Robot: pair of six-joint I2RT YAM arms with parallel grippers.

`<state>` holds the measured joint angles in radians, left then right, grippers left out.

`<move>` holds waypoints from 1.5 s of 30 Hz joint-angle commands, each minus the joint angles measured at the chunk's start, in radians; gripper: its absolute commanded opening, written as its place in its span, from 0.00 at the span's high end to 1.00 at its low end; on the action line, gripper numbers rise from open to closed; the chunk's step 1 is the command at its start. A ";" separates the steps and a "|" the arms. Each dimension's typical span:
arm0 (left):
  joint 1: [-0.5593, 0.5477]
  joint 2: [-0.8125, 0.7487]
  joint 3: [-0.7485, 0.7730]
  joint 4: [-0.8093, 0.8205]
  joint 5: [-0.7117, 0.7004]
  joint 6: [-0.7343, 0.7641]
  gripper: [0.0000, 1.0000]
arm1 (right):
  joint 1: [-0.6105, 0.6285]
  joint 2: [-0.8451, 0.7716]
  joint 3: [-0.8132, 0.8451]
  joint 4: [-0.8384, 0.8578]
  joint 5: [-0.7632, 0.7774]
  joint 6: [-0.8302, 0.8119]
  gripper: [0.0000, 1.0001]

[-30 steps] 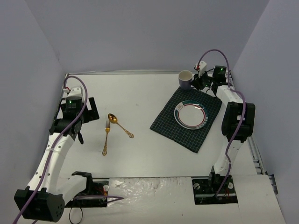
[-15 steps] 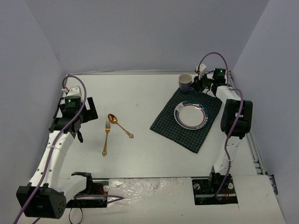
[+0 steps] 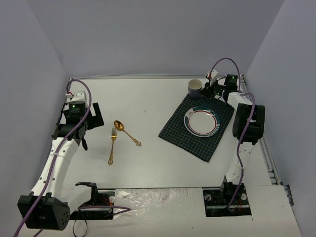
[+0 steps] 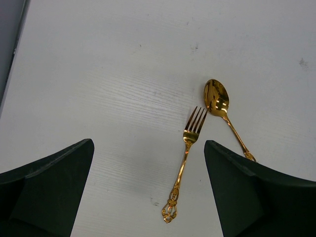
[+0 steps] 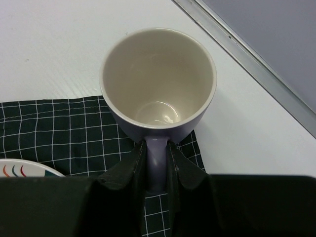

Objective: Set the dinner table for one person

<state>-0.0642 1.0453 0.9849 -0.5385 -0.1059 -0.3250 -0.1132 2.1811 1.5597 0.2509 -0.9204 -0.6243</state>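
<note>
Surface: the dinner table [image 3: 158,163] is a flat white top with faint wood grain and a thin metal edge. It lies under both my grippers and runs out on every side of them.
Room: plain grey-lilac walls [image 3: 148,34] close the table in on the left, far and right sides.
Cloth: a dark green square [image 3: 177,129] with a fine white check, soft and flat, turned cornerwise. It is below and on the near side of my right fingers.
Plate: round and white with a dark rim band and coloured strokes [image 3: 201,121], lying on the cloth, nearer to me than my right fingers.
Mug: glazed, lilac outside and cream inside [image 5: 158,79], upright, directly ahead of my right fingertips at the cloth's far corner.
Fork: gold metal with an ornate handle end [image 4: 185,163], lying flat ahead of my left fingers, between their two lines.
Spoon: gold with a mirror-bright bowl [image 4: 222,111], just beside the fork toward my right-hand finger, not touching it.
Left arm: stretched forward along the table's left side, wrist tipped down.
Left gripper: [image 4: 148,143] fingers spread wide, holding nothing, hanging above the table.
Right arm: elbow raised high, wrist reaching to the far right corner.
Right gripper: [image 5: 157,163] fingers drawn in narrow, pinching the mug's handle from both sides.
</note>
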 commanded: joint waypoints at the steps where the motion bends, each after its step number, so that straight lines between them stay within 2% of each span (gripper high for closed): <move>1: 0.006 -0.005 0.005 0.068 0.008 0.004 0.09 | -0.019 -0.007 0.054 0.153 -0.075 0.007 0.98; 16: 0.004 0.001 0.005 0.067 0.012 0.006 0.09 | -0.034 -0.009 0.037 0.163 -0.033 -0.009 0.58; 22: 0.006 -0.004 0.007 0.063 0.012 0.003 0.09 | -0.035 -0.075 0.002 0.186 0.012 0.017 0.36; 26: 0.006 -0.007 0.009 0.056 0.012 -0.003 0.09 | -0.034 -0.174 -0.063 0.266 0.099 0.106 0.23; 31: 0.007 -0.021 0.017 0.043 0.005 -0.008 0.09 | -0.034 -0.326 -0.192 0.360 0.230 0.219 0.16; 36: 0.009 -0.041 0.017 0.037 0.025 -0.016 0.09 | -0.008 -0.484 -0.296 0.354 0.266 0.335 0.10; 37: 0.009 -0.044 0.017 0.034 0.026 -0.019 0.09 | 0.006 -0.525 -0.324 0.352 0.315 0.358 0.10; 40: 0.009 -0.052 0.018 0.024 0.016 -0.029 0.08 | 0.096 -0.633 -0.377 0.271 0.522 0.404 0.09; 45: 0.009 -0.074 0.014 0.008 -0.004 -0.037 0.08 | 0.336 -0.773 -0.457 0.139 0.670 0.522 0.09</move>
<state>-0.0631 1.0062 0.9836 -0.5441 -0.0869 -0.3419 0.0474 1.5211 1.1479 0.4583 -0.4211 -0.2301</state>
